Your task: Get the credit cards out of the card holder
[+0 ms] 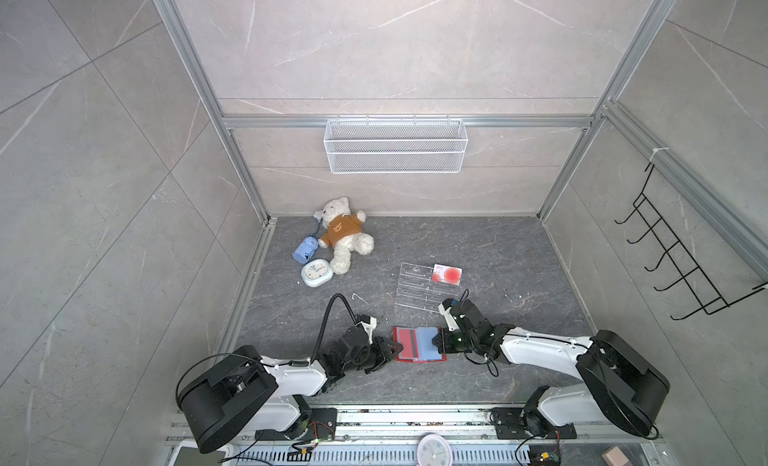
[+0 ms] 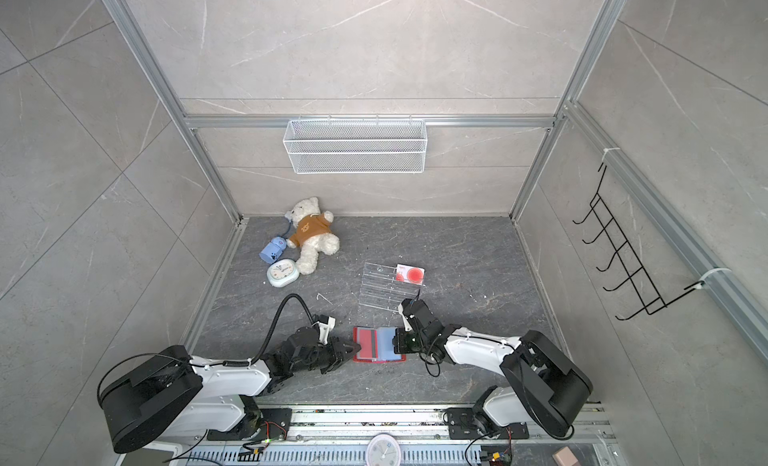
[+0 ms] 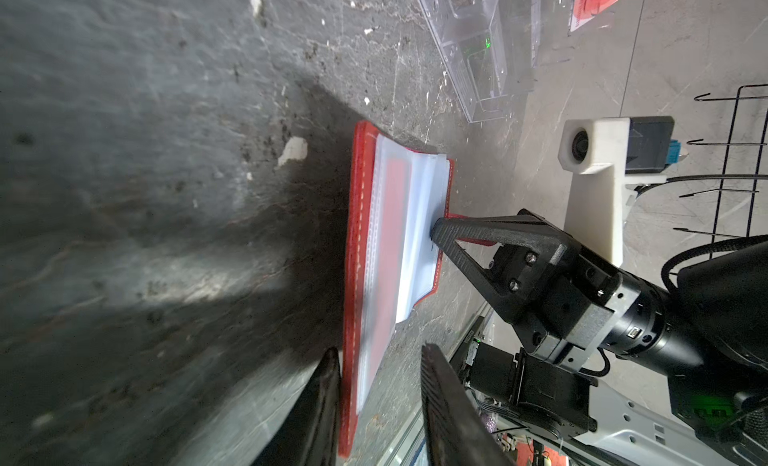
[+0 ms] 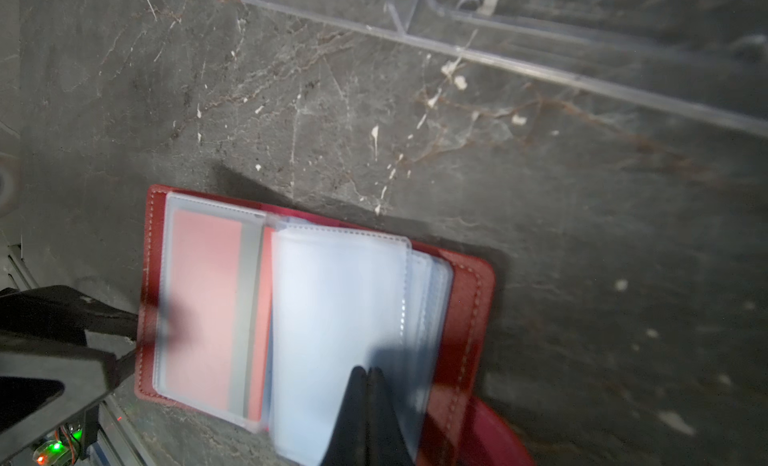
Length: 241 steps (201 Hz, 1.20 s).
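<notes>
The red card holder (image 1: 415,343) (image 2: 374,344) lies open on the dark floor, its pale blue sleeves (image 4: 332,318) fanned. A red card with a grey stripe (image 4: 203,310) sits inside the left sleeve. My left gripper (image 1: 395,347) (image 3: 380,349) is open, its jaws standing either side of the holder's left cover edge (image 3: 353,276). My right gripper (image 1: 436,340) (image 4: 368,370) is shut, its tips pressing on the right-hand sleeves. One white credit card with a red circle (image 1: 447,273) (image 2: 410,274) rests on the clear acrylic rack (image 1: 419,287).
A teddy bear (image 1: 343,233), a blue toy (image 1: 305,249) and a small clock (image 1: 316,272) lie at the back left. A white wire basket (image 1: 395,145) hangs on the rear wall, a black hook rack (image 1: 673,256) on the right wall.
</notes>
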Available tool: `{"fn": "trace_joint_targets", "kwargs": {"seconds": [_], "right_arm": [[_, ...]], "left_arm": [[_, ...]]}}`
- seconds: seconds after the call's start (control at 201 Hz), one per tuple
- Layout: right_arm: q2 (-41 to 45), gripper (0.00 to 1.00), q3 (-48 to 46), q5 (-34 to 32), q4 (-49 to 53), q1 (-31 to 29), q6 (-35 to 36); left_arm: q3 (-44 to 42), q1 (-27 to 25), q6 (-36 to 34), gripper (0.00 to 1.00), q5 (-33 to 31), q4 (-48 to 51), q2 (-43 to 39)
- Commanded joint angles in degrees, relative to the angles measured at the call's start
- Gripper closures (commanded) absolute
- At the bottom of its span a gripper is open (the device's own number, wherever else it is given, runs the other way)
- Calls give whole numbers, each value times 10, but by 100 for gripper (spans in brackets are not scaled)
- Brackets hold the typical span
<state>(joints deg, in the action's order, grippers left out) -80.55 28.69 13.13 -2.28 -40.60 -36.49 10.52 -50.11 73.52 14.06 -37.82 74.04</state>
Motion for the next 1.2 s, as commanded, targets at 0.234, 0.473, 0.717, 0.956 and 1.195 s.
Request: {"fn": "trace_joint_targets", "kwargs": {"seconds": [0.234,0.473,0.717,0.956,1.195], "right_arm": [[-15,100,-13,-18,25,-2,-6],[-14,100,-13,-15,25,-3,-4],[-12,100,-16,-14,26,-3,-3],[-14,100,-16,-10,22,-3,-4],[-13,100,-18,-7,19,-3,-4]], "left_arm": [[-14,2,-17,70,-10,1,-36],[-13,2,-24,73,-9,9,-39],[-3,2,-36,75,-9,15,-27],[4,2,-45,83,-12,16,-16],[7,2,-52,89,-5,12,-10]]}}
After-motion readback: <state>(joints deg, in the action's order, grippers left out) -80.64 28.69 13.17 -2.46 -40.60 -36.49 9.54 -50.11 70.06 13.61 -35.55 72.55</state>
